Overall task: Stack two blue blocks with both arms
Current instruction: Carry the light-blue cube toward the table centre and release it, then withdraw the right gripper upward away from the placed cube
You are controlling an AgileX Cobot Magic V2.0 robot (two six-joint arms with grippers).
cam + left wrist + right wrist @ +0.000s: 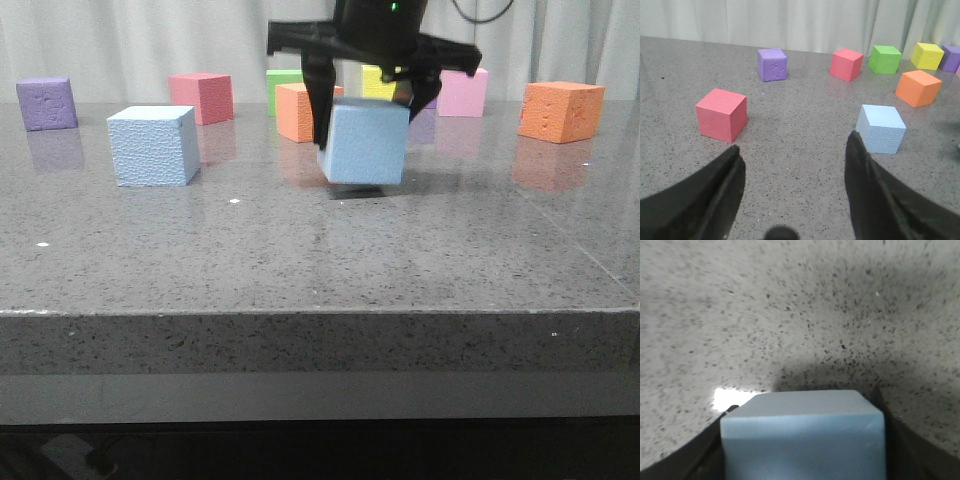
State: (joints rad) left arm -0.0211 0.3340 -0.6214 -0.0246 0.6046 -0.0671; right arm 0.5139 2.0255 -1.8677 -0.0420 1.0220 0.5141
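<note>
Right gripper (372, 100) at centre of grey surface (300, 260), jaws clenched on a blue block (365, 142) lifted slightly and tilted, second blue block (153, 146) resting at 9 o'clock of it, well apart, left gripper (792, 165) jaws released, holding nothing.

Looked over all three views and honestly there's nothing to read anywhere: no lettering, labels, brand marks or numbers on any of the foam cubes, the speckled table or the black gripper bodies. Some cube faces have small dents, but those aren't characters.
</note>
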